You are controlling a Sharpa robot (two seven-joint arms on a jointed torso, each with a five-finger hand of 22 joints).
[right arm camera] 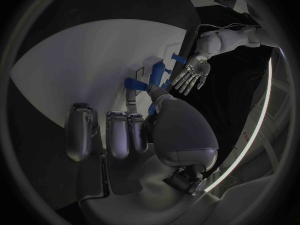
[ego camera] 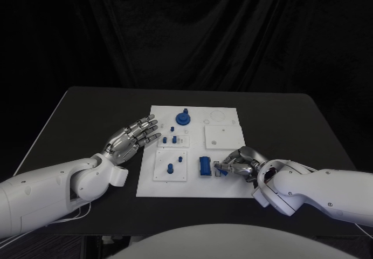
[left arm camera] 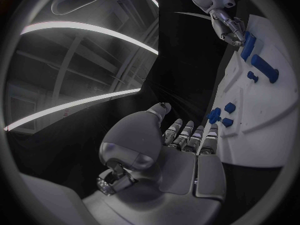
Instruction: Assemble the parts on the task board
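Observation:
The white task board (ego camera: 194, 186) lies in the middle of the table with several blue parts on it. A round knob part (ego camera: 183, 117) stands at its far side, two small pegs (ego camera: 170, 140) sit mid-left, and a blue block (ego camera: 204, 165) lies near the front. Just right of that block, my right hand (ego camera: 239, 162) has its fingers curled down, and it pinches a small blue part (ego camera: 220, 172) against the board. My left hand (ego camera: 132, 139) hovers over the board's left edge, fingers spread and holding nothing. The left wrist view shows the right hand (left arm camera: 228, 27) beside the block (left arm camera: 249, 45).
A square white insert (ego camera: 223, 136) and a round recess (ego camera: 220, 115) occupy the board's far right. Another white insert (ego camera: 172, 165) at the near left carries two blue pieces. Bare black table (ego camera: 93, 118) surrounds the board on all sides.

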